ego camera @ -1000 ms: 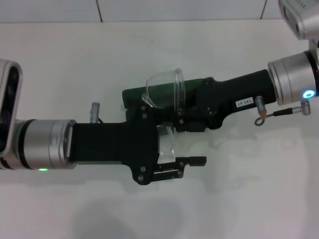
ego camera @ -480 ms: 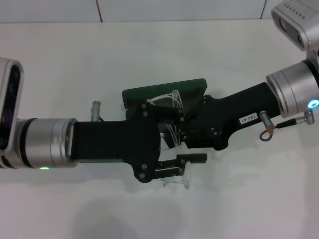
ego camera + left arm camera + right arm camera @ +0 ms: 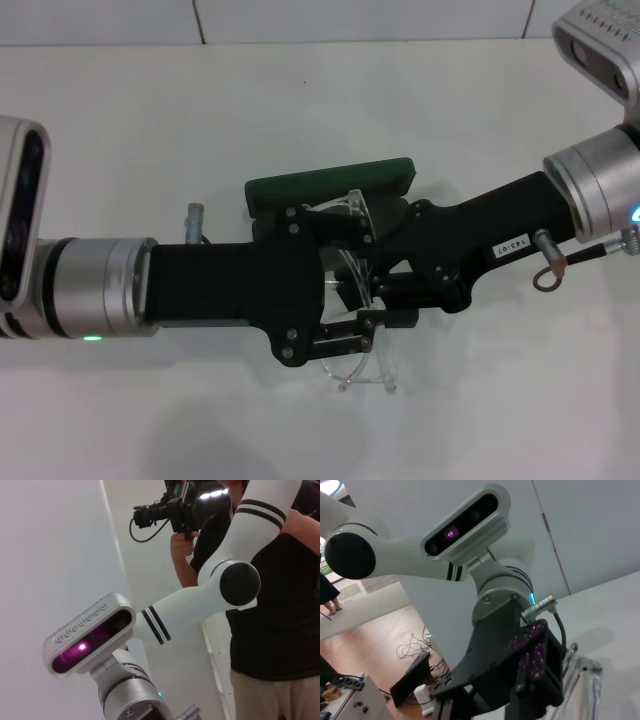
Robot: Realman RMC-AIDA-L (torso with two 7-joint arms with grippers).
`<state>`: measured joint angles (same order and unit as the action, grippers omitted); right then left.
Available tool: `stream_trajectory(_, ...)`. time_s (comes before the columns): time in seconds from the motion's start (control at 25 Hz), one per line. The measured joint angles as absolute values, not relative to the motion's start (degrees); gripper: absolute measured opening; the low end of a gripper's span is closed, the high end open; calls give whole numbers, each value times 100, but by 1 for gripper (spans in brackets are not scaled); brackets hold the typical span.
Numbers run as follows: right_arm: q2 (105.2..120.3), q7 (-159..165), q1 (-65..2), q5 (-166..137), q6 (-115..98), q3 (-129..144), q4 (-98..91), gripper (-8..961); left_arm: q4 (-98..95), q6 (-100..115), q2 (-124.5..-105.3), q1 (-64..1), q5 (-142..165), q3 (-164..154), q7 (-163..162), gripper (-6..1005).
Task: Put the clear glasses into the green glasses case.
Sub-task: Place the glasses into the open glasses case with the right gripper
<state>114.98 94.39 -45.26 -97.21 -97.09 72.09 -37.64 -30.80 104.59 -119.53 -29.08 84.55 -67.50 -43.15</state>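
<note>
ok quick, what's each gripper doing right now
Left gripper: half open and empty beside the case.
Right gripper: holding the glasses.

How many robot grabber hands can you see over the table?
2. The left gripper reaches in from the left, holding nothing. The right gripper reaches in from the right, beside the green glasses case.

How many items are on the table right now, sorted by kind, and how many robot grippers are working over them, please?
Clear glasses: 1
Green glasses case: 1
Grippers: 2, the left gripper and the right gripper, meeting over the case
Total: 4
</note>
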Motion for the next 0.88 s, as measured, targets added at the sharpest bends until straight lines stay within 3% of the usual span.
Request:
stream_trajectory(0.4,11463,9439,-4244,-9939,-8820,7149,-4032,115,-3076,10703,-11934,-2659,7880,-6753,-4281,452)
stream_trajectory(0.68,11546,10263,-3903,-10967,-8467,7291,-5804,115,-2984,10680,-11855,-2201,7172,-6551,-4271,451)
stream_trajectory(0.88,11560,11197,-4167,-12080,-8075,7877,-6807,115,-2515,10653,-11888,-2115,7148,-5848,-4266,451)
